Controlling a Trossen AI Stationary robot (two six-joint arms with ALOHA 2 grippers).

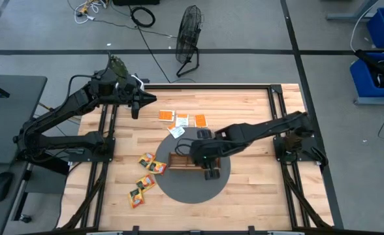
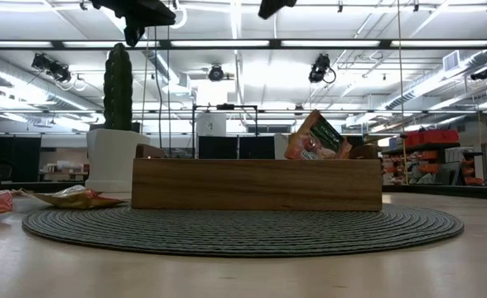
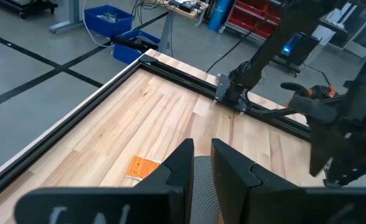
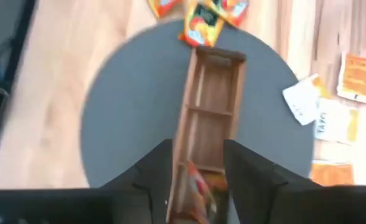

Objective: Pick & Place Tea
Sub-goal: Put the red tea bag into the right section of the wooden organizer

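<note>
From above, the right arm covers most of the tray (image 1: 179, 160), so mainly the tray's left end shows on the grey mat (image 1: 192, 190), and the right hand (image 1: 208, 171) is a dark mass there. The right wrist view fills that in: the tray (image 4: 211, 118) runs lengthwise away between the two fingers (image 4: 248, 171), which stand apart over the tray's edges, gripping nothing. A red-and-green sachet (image 4: 201, 186) lies in the nearest compartment, blurred and partly cut off at the picture's edge. The low view shows the same sachet (image 2: 314, 139) sticking up tilted above the tray wall (image 2: 256, 184) near its right end; the tray's inside is hidden from there.

Other tea lies loose on the surface (image 1: 257, 202): an orange and white group (image 1: 182, 120) beyond the mat, one white sachet (image 1: 176, 131) at the mat's edge, and yellow ones (image 1: 146, 176) left of the mat, two touching its rim.

The left hand (image 1: 146, 99) hangs raised over the surface's far left corner, well apart from the tray. Its wrist view shows its fingers (image 3: 182, 163) narrow, with a slim gap and nothing between them, and an orange sachet (image 3: 142, 168) below. A floor fan (image 1: 189, 39) stands beyond the surface.
</note>
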